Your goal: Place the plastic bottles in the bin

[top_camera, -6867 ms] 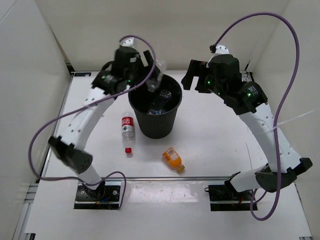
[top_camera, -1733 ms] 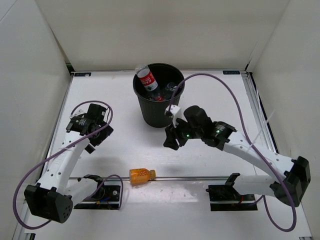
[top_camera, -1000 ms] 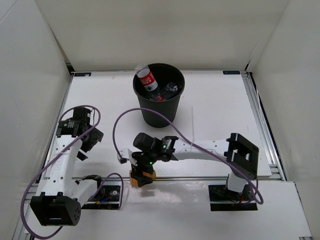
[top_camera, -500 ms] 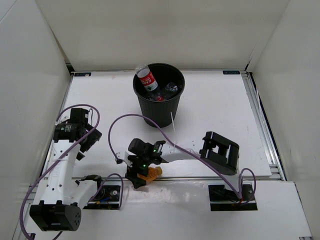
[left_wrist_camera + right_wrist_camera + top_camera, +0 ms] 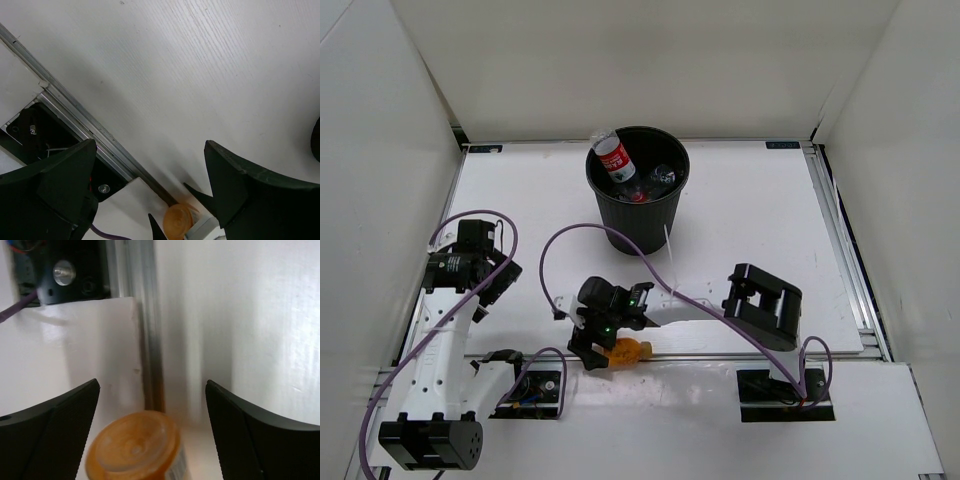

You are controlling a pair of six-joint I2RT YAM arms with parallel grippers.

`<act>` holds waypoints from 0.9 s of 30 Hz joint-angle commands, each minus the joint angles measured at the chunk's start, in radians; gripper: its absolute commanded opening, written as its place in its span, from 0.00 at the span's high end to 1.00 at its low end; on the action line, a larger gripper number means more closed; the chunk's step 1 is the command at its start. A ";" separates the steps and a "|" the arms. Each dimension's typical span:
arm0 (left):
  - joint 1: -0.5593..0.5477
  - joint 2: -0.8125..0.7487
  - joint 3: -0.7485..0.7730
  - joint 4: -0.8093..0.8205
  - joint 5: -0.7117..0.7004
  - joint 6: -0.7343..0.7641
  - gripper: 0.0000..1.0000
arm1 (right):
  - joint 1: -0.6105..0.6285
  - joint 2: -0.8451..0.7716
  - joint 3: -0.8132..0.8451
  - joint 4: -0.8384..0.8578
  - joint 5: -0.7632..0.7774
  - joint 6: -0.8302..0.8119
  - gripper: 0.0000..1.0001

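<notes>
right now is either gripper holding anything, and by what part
Nothing. Right gripper open around bottom end of orange bottle, not touching; left gripper open, empty.

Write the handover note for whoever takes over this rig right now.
Left gripper: open, empty, over the table, left side.
Right gripper: open, the orange bottle between its jaws, not gripped; it lies at the table's near edge.
Bin: red-label bottle leaning at the rim, other bottles inside, count unclear.
Done: no other bottle on the table.
Left: grip the orange bottle, drop it in the bin.
</notes>
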 commanded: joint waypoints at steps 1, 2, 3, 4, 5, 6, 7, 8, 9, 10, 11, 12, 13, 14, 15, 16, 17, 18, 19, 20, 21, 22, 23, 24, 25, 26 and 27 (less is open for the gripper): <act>-0.003 -0.015 0.007 -0.078 -0.024 0.002 0.00 | -0.010 0.003 -0.007 -0.110 0.129 -0.011 0.08; -0.003 -0.015 0.007 -0.078 -0.024 -0.007 0.00 | -0.010 -0.006 -0.022 -0.119 0.145 -0.011 0.07; -0.003 -0.015 0.007 -0.078 -0.024 -0.007 0.00 | -0.010 -0.006 -0.036 -0.119 0.157 -0.011 0.06; -0.003 -0.015 -0.002 -0.078 -0.024 -0.007 0.00 | -0.010 -0.032 -0.053 -0.119 0.169 -0.011 0.05; -0.003 -0.015 -0.002 -0.078 -0.024 -0.007 0.00 | -0.010 -0.044 -0.070 -0.119 0.185 -0.011 0.05; -0.003 -0.015 -0.002 -0.078 -0.024 -0.007 0.00 | -0.010 -0.055 -0.085 -0.119 0.185 -0.020 0.05; -0.003 -0.015 -0.002 -0.078 -0.024 -0.016 0.00 | -0.020 -0.066 -0.110 -0.119 0.185 -0.020 0.04; -0.003 -0.015 -0.002 -0.078 -0.024 -0.016 0.00 | -0.030 -0.081 -0.119 -0.119 0.185 -0.020 0.04; -0.003 -0.015 -0.002 -0.078 -0.024 -0.016 0.00 | -0.030 -0.081 -0.130 -0.119 0.185 -0.020 0.04; -0.003 -0.015 -0.002 -0.078 -0.024 -0.016 0.00 | -0.039 -0.095 -0.148 -0.119 0.185 -0.030 0.04; -0.003 -0.015 -0.002 -0.078 -0.024 -0.016 0.00 | -0.039 -0.112 -0.158 -0.119 0.185 -0.031 0.04; -0.003 -0.015 -0.002 -0.078 -0.024 -0.016 0.00 | -0.050 -0.124 -0.168 -0.106 0.185 -0.031 0.04; -0.003 -0.015 -0.002 -0.078 -0.024 -0.016 0.00 | -0.050 -0.149 -0.177 -0.106 0.185 -0.031 0.04; -0.003 -0.015 -0.011 -0.078 -0.024 -0.025 0.00 | -0.059 -0.158 -0.178 -0.096 0.185 -0.040 0.04; -0.003 -0.015 -0.011 -0.078 -0.024 -0.025 0.00 | -0.059 -0.167 -0.178 -0.096 0.198 -0.040 0.04; -0.003 -0.015 -0.011 -0.078 -0.024 -0.025 0.00 | -0.068 -0.176 -0.178 -0.096 0.199 -0.049 0.04; -0.003 -0.015 -0.011 -0.078 -0.024 -0.025 0.00 | -0.068 -0.176 -0.165 -0.096 0.199 -0.061 0.04; -0.003 -0.015 -0.020 -0.078 -0.024 -0.025 0.00 | -0.068 -0.176 -0.156 -0.107 0.212 -0.061 0.04; -0.003 -0.015 -0.020 -0.078 -0.024 -0.034 0.00 | -0.079 -0.176 -0.136 -0.116 0.229 -0.073 0.04; -0.003 -0.015 -0.020 -0.078 -0.024 -0.034 0.00 | -0.079 -0.176 -0.126 -0.116 0.229 -0.073 0.04; -0.003 -0.015 -0.020 -0.078 -0.024 -0.034 0.00 | -0.088 -0.176 -0.116 -0.127 0.243 -0.087 0.02; -0.003 -0.015 -0.030 -0.078 -0.024 -0.034 0.00 | -0.097 -0.186 -0.098 -0.127 0.243 -0.096 0.02; -0.003 -0.015 -0.030 -0.078 -0.024 -0.034 0.00 | -0.097 -0.186 -0.084 -0.141 0.252 -0.096 0.02; -0.003 -0.015 -0.030 -0.078 -0.024 -0.034 0.00 | -0.109 -0.186 -0.066 -0.151 0.252 -0.096 0.02; -0.003 -0.015 -0.030 -0.078 -0.024 -0.034 0.00 | -0.122 -0.186 -0.044 -0.179 0.252 -0.096 0.01; -0.003 -0.015 -0.030 -0.078 -0.024 -0.034 0.00 | -0.122 -0.186 0.003 -0.196 0.261 -0.106 0.01; -0.003 -0.015 -0.030 -0.078 -0.024 -0.044 0.00 | -0.131 -0.186 0.028 -0.210 0.261 -0.106 0.01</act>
